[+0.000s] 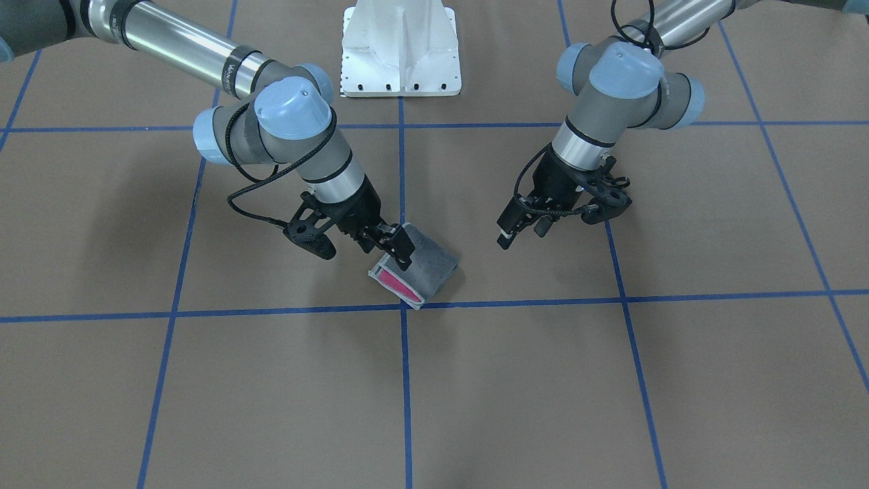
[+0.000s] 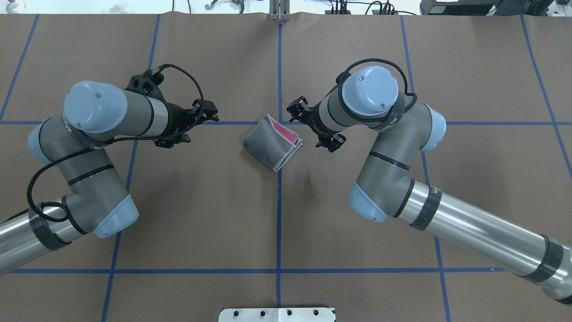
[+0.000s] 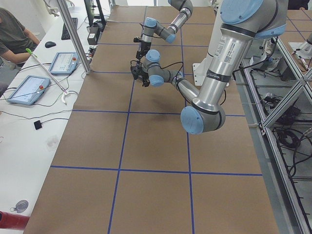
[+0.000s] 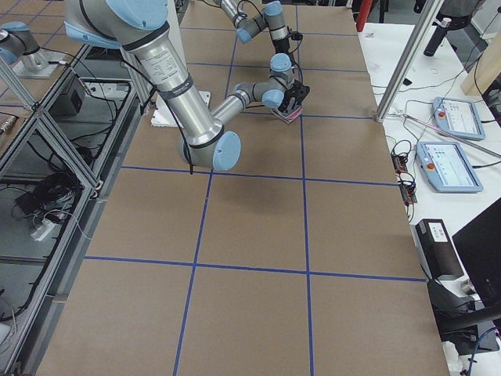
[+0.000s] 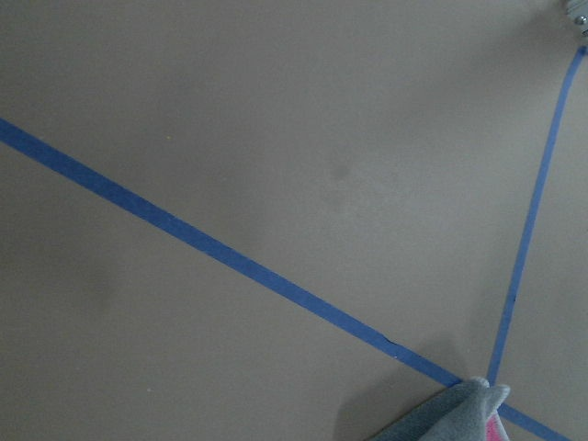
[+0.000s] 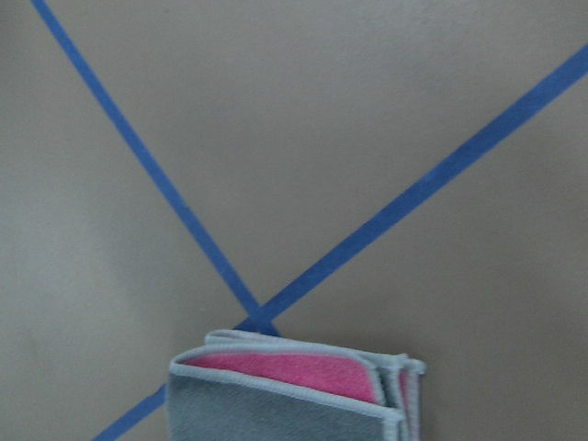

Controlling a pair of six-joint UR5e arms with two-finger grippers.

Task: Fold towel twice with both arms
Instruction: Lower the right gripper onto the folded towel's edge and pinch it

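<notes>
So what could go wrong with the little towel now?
1. The towel is folded small, but its layers gape on one side and pink shows, so it might spring open.
2. The right gripper is right above the towel's edge; it does not grip it yet. If it comes down carelessly, it could shift the towel or undo the fold. The left gripper hangs open, apart from the towel, so it cannot help hold it down.

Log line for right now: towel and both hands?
towel folded, grey outside, pink showing | right hand open above towel edge | left hand open, clear of towel
</notes>
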